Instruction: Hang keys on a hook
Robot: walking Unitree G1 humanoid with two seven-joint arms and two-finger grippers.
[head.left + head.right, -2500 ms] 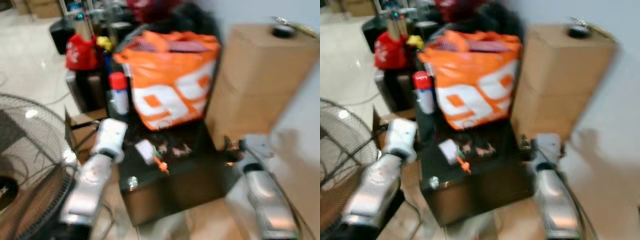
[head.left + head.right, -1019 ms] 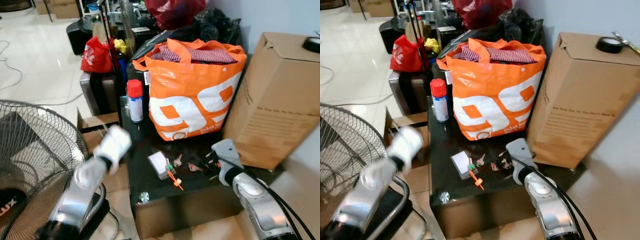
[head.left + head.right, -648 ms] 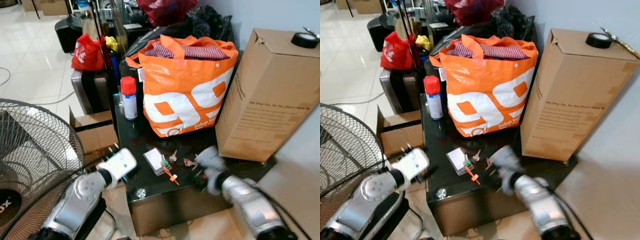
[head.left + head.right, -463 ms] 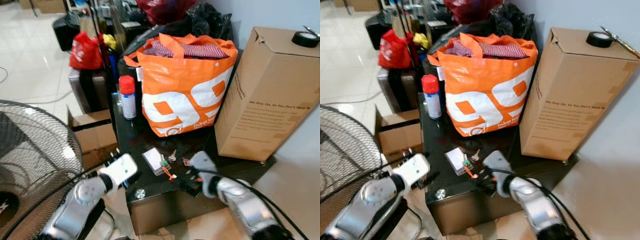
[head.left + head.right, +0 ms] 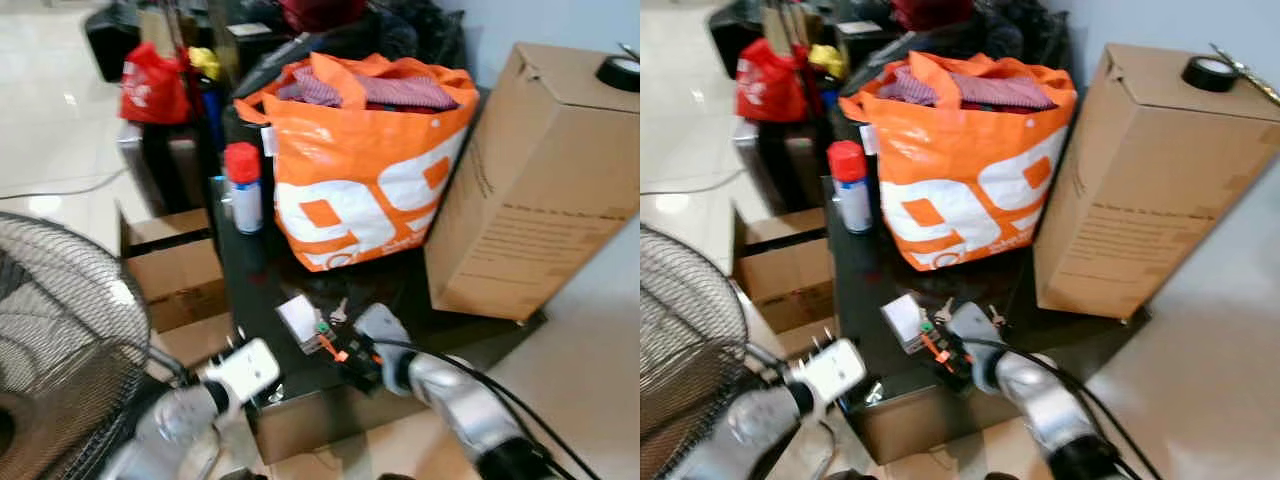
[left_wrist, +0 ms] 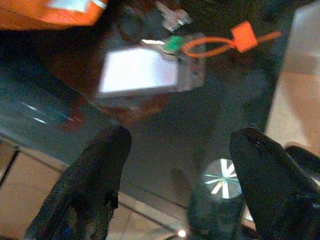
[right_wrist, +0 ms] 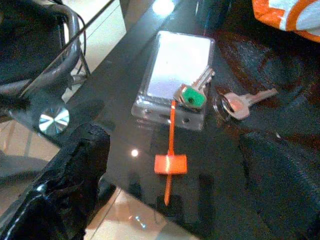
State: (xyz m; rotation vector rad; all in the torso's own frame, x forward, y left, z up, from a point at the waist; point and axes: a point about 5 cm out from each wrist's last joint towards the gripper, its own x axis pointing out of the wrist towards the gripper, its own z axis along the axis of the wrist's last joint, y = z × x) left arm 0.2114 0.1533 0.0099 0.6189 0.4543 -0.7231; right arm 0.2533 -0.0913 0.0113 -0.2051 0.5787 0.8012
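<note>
The keys (image 7: 200, 95), green-capped one on an orange tag (image 7: 170, 163), lie on the black table (image 7: 115, 100) right ahead of the right gripper (image 7: 175, 200), fingers spread wide, with the left gripper (image 6: 175, 165) likewise apart nearby.

Black table (image 5: 262, 262): orange bag (image 5: 370, 170) w/ striped cloth at 12 o'clock, red-cap spray can (image 5: 243, 187) at 10. Cardboard box (image 5: 525, 180) at 2, tape roll (image 5: 620, 72) on top. Fan grille (image 5: 60, 340) at 8. Red bag (image 5: 152, 83) at 11.
</note>
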